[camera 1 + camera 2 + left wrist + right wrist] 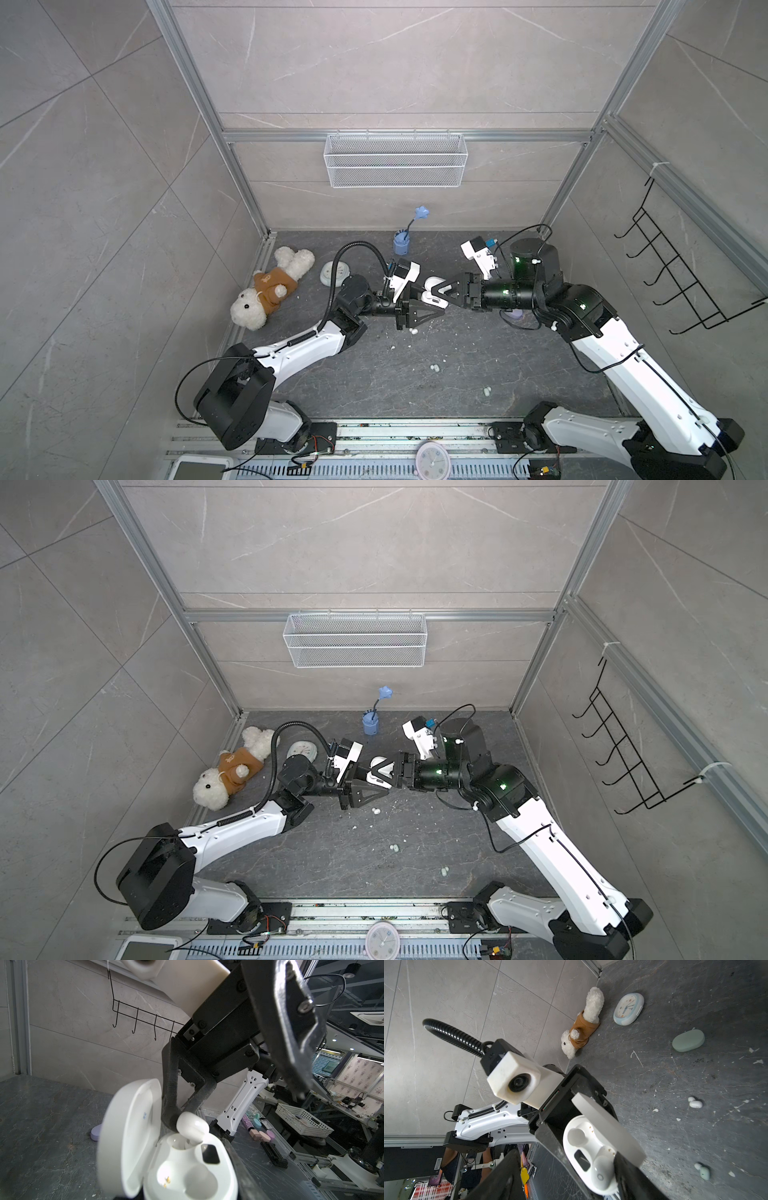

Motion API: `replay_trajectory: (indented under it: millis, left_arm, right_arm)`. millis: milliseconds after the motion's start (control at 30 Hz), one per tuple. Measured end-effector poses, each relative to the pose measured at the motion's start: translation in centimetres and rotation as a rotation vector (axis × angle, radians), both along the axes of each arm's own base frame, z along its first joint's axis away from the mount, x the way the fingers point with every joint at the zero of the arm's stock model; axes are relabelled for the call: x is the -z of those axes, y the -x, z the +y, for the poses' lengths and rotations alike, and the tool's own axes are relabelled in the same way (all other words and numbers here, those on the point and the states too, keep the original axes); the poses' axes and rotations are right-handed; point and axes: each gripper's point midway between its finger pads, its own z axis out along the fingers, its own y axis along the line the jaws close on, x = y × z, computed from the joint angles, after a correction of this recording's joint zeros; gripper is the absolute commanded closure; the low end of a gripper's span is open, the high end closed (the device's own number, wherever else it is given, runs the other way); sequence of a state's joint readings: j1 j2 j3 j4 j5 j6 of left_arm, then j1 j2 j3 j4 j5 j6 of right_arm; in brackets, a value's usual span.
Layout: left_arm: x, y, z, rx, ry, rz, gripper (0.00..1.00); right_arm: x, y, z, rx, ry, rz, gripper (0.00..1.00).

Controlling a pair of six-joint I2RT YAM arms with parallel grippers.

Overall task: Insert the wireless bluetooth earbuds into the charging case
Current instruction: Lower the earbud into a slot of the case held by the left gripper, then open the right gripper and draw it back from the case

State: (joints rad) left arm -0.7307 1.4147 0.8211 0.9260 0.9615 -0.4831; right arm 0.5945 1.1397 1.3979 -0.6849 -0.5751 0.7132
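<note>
Clamps the open white charging case (187,1167) in the left hand (428,308), lifted over the table's (478,353) middle, so its wells face the right hand (444,293). Spreads that hand wide beside a white earbud (192,1126) lodged in one well, seemingly not fully seated. Leaves other earbuds (695,1103) loose toward the front edge.

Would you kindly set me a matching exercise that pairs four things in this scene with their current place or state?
Things:
1. white charging case
2. mint green case
3. wire basket
4. plush toy

Places or states:
A. hangs on the back wall
B. lid open, held in the jaws of the left gripper
C. lies beside a side wall, wearing brown
D. shut, flat on the table

Pairs: 1-B, 2-D, 3-A, 4-C.
</note>
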Motion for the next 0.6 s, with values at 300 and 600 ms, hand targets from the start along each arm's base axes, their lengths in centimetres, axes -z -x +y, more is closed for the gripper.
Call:
replay_trajectory:
  millis: [300, 600]
  left_arm:
    - [0.15, -0.17, -0.04, -0.009, -0.006, 0.009, 0.84]
    - [0.71, -0.27, -0.01, -0.023, -0.016, -0.001, 0.86]
  right_arm:
    - [-0.10, -0.04, -0.02, 0.004, 0.001, -0.004, 0.15]
    - [-0.41, 0.35, -0.36, 0.008, 0.003, -0.004, 0.11]
